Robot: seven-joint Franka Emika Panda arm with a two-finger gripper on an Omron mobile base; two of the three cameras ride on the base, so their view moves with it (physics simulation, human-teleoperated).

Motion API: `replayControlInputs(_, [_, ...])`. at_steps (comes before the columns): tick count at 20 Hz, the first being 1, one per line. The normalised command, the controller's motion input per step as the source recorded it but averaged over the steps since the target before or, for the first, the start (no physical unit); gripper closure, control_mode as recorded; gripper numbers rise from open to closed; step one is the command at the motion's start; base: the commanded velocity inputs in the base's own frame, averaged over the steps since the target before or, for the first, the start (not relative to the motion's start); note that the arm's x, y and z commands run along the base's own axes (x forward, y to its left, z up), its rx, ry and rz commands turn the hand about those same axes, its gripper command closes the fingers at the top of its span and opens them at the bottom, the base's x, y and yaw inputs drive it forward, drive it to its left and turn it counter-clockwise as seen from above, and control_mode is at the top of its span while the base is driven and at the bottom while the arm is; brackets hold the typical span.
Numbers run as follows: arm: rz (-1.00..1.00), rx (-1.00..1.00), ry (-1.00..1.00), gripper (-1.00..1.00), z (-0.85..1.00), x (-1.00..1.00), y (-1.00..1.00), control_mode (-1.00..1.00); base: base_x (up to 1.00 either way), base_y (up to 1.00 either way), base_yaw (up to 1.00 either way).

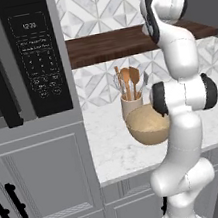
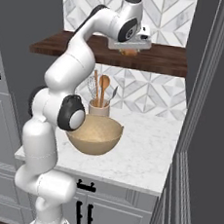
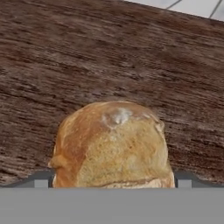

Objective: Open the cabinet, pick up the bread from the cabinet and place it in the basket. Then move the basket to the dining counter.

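The bread [image 3: 111,144], a golden-brown lumpy roll, sits on the dark wooden shelf [image 2: 163,58] between my finger tips. My gripper [image 2: 130,52] reaches down over the shelf, and in the hand view the gripper [image 3: 113,181] has its tips pressed against both sides of the roll. From the right base the bread [image 2: 130,52] peeks out just under the hand. Below the shelf, the tan basket [image 2: 94,134] stands on the marble worktop; in the left base view my arm partly covers the basket [image 1: 148,124]. The dining counter is out of view.
A cream utensil crock [image 2: 99,108] with wooden spoons stands right behind the basket. A microwave [image 1: 32,53] is built into the tall unit on the left. A tall grey panel [image 2: 206,119] stands edge-on at the right. Marble worktop [image 2: 144,151] extends right of the basket.
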Motion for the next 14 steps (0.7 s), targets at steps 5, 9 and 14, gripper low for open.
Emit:
replayControlInputs(5, [0.0, 0.02, 0.0, 1.0, -0.47, -0.15, 0.2, -1.0, 0.0, 0.0, 0.0])
replayControlInputs(9, [0.0, 0.18, -0.25, 1.0, -0.03, -0.99, 0.13, -1.0, 0.0, 0.0, 0.0])
replayControlInputs(14, [0.0, 0.14, -0.36, 1.0, -0.05, -1.0, 0.59, -1.0, 0.0, 0.0, 0.0])
